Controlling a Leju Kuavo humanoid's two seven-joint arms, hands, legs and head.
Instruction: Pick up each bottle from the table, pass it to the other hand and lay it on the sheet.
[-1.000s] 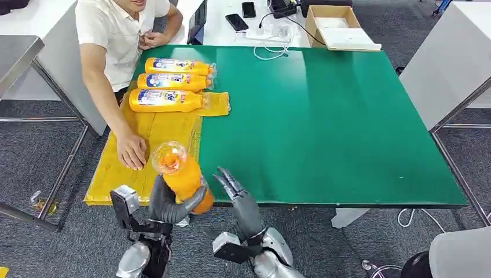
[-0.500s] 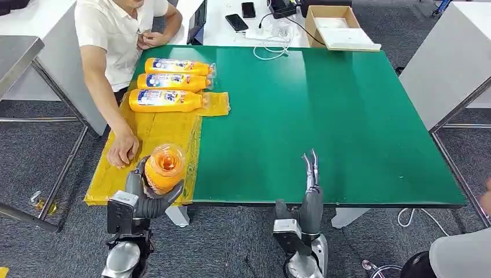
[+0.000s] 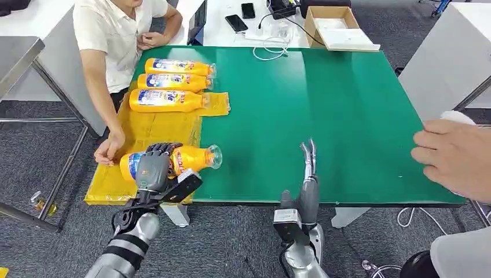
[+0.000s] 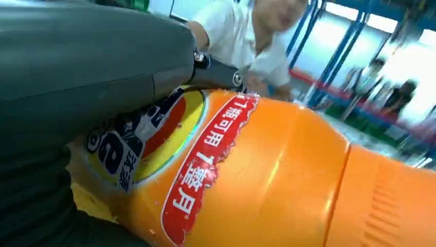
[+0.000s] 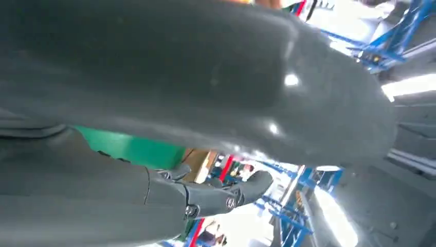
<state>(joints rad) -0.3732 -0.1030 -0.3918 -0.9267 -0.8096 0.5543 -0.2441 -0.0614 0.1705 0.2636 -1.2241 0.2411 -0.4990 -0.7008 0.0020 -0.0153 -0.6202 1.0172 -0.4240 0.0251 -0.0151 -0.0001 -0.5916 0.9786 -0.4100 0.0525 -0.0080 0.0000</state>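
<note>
While the left hand (image 3: 153,168) grips it from above, its dark fingers wrapped over the labelled middle, the orange bottle (image 3: 173,161) lies on its side near the front edge of the green table (image 3: 324,110), its base over the yellow sheet (image 3: 151,130) and its clear cap end pointing out past the sheet's right edge onto bare green. In the left wrist view the bottle (image 4: 267,175) is bright orange plastic with a glossy body, a ribbed section toward one end, and a label bearing a red band of white characters beside a yellow and white patch with dark lettering, its edges a little frayed. Three more bottles (image 3: 168,84) of the same kind lie side by side at the sheet's far end, near the table's far left corner. The right hand (image 3: 308,174) stands at the front edge of the table, holding nothing, its fingers straight and pointing up. A person (image 3: 116,35) sits at the left edge, one hand (image 3: 107,152) resting on the sheet just beside the held bottle. Another person's hand (image 3: 454,156) reaches in over the right edge.
</note>
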